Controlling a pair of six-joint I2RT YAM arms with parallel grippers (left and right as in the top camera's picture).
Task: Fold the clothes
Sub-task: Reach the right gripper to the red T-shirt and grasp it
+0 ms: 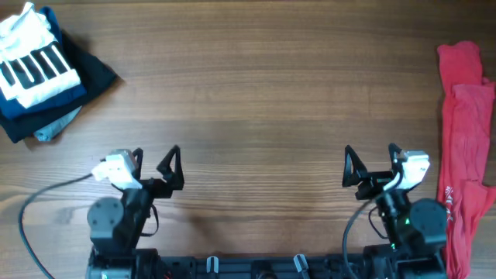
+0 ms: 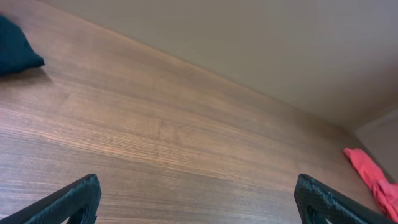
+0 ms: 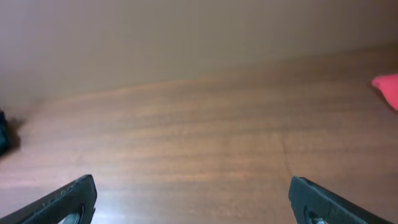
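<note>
The clothes (image 1: 463,147), a red T-shirt, lie bunched in a long strip along the table's right edge. A corner of this red shirt (image 2: 372,178) shows at the far right of the left wrist view, and a scrap of it (image 3: 388,88) at the right edge of the right wrist view. My left gripper (image 1: 153,160) hangs open near the front left of the table, nothing between its fingers. My right gripper (image 1: 372,157) hangs open at the front right, just left of the shirt and not touching it.
A pile of folded navy clothes (image 1: 87,74) with a white black-striped garment (image 1: 31,66) on top sits at the back left corner. A grey cable (image 1: 39,203) loops over the front left. Bare wooden tabletop (image 1: 256,101) lies between the two piles.
</note>
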